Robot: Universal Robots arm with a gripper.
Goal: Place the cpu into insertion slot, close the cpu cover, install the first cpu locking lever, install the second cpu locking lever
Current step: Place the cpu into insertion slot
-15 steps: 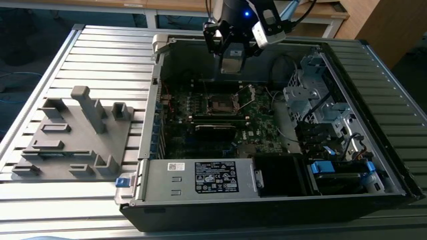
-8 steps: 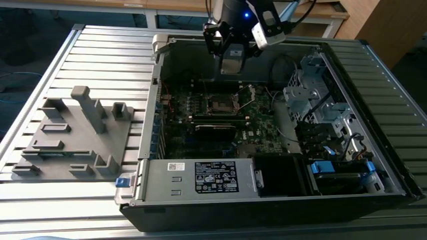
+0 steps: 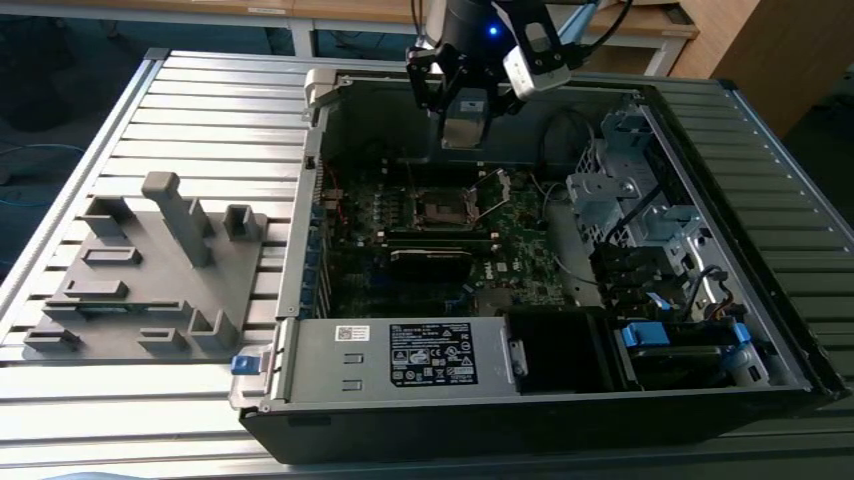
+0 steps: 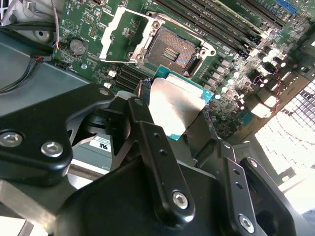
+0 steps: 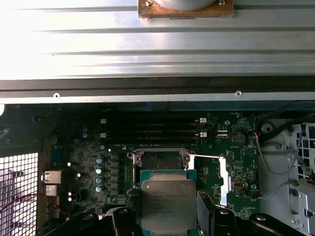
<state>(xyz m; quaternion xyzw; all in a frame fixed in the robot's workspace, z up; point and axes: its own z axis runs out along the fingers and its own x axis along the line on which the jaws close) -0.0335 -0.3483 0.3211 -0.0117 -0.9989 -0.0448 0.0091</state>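
the end effector [image 3: 465, 133] is hanging over the open computer case [image 3: 747, 240], which is lying on its side on the slatted metal desk [image 3: 200, 110]. its two black fingers [image 4: 147, 129] are closing on the cpu [image 4: 174, 105], gripping it by two opposite edges, so the opening is standing at just the width of the chip. the cpu is showing its dull silver top and a green border in both wrist views, and it is sitting in the air, clear of the green circuit board [image 3: 521, 265] and not seated. in the exterior view the held chip is appearing above the rear part of the case, apart from the insertion slot [image 3: 441, 208]. the insertion slot is lying uncovered, its dark centre and silvery rim showing in the second wrist view [image 4: 170, 49] and in the first wrist view [image 5: 160, 160], where the chip's far edge is overlapping the near edge of the socket. the cpu cover [image 4: 115, 37] is standing swung open to one side of the socket, hinged away from it, with its square window showing the board beneath; the first wrist view is showing it as a pale frame just beside the socket [image 5: 224, 182]. the long black memory slots [image 5: 152, 129] are running along the far side of the socket. in the exterior view the labelled grey power supply box [image 3: 400, 352] is occupying the near end of the case, and a grey moulded fixture tray [image 3: 147, 270] is resting on the desk at the exterior view's left, well apart from the end effector.
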